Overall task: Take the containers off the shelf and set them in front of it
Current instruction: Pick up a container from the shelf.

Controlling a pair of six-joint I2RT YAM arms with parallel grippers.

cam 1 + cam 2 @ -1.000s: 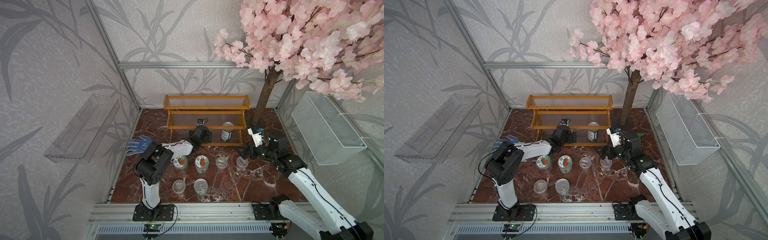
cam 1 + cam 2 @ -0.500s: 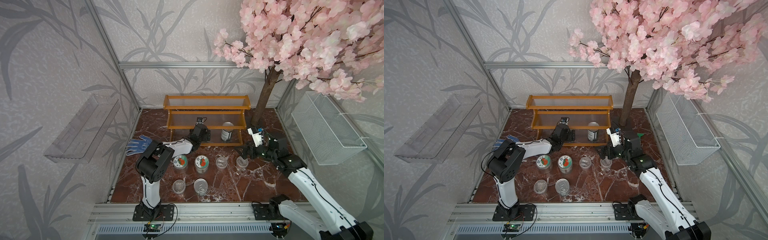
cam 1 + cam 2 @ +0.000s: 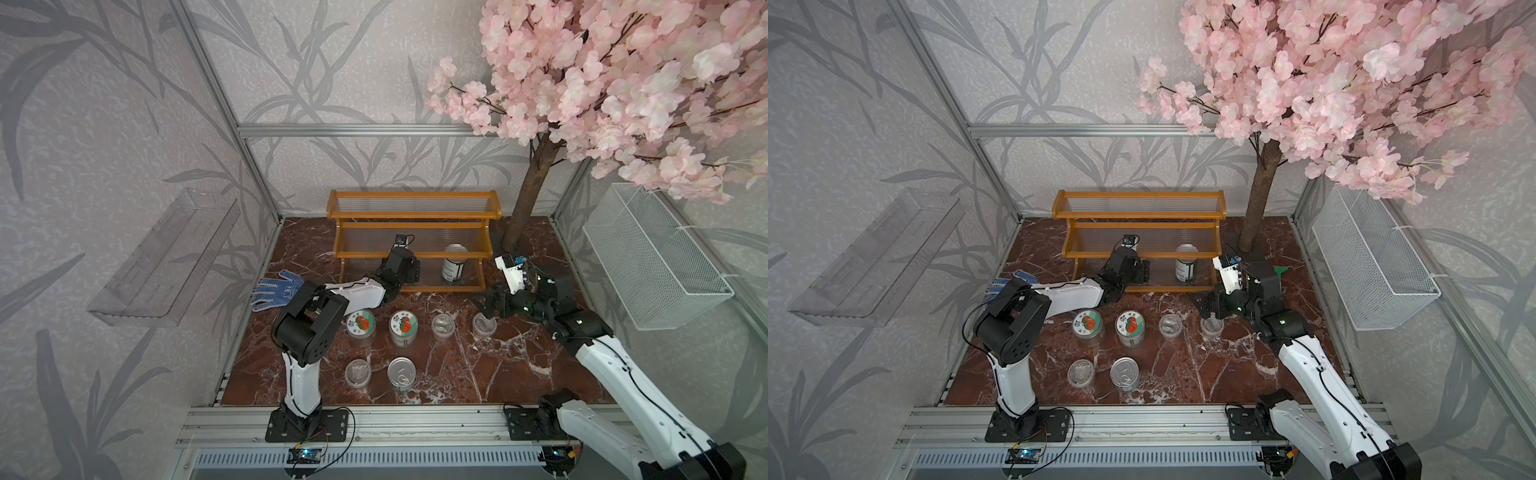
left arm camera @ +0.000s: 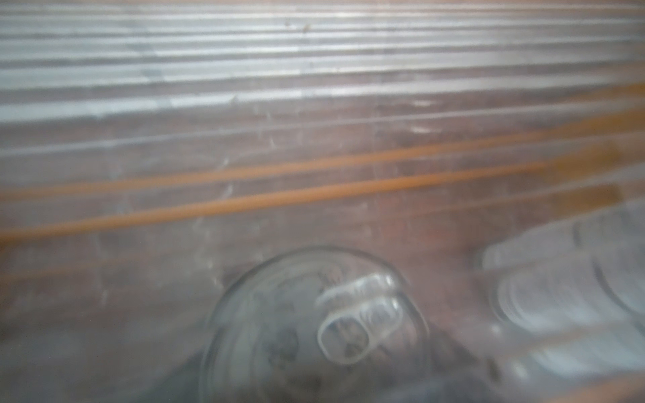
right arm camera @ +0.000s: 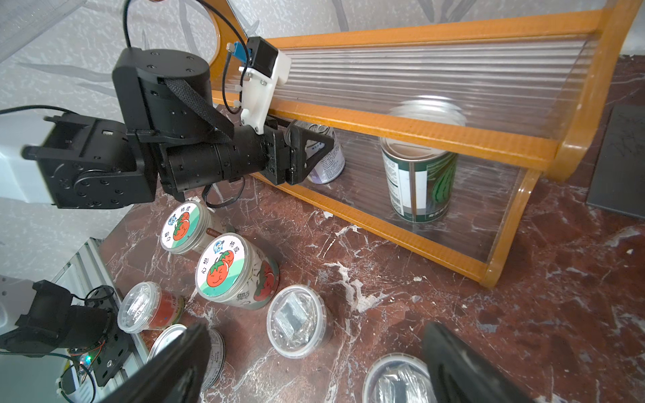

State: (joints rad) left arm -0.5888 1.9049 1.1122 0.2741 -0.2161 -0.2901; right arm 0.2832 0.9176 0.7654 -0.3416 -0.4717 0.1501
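Narrows left gripper (image 5: pixel 316 146) from wide onto purple can (image 5: pixel 326 167) on shelf's (image 5: pixel 419 134) bottom tier; looks gripped, ready to lift out. Holds right gripper (image 5: pixel 319 370) wide above floor cup (image 5: pixel 398 382). Leaves green can (image 5: pixel 419 181) shelved.

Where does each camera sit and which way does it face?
Top views: high in front, looking down at the shelf; both arms show.
Left wrist: close above a shelved can; no arm clear.
Right wrist: low, facing the shelf; right gripper, open, and left gripper show.
Shared: top and right wrist show the green can.
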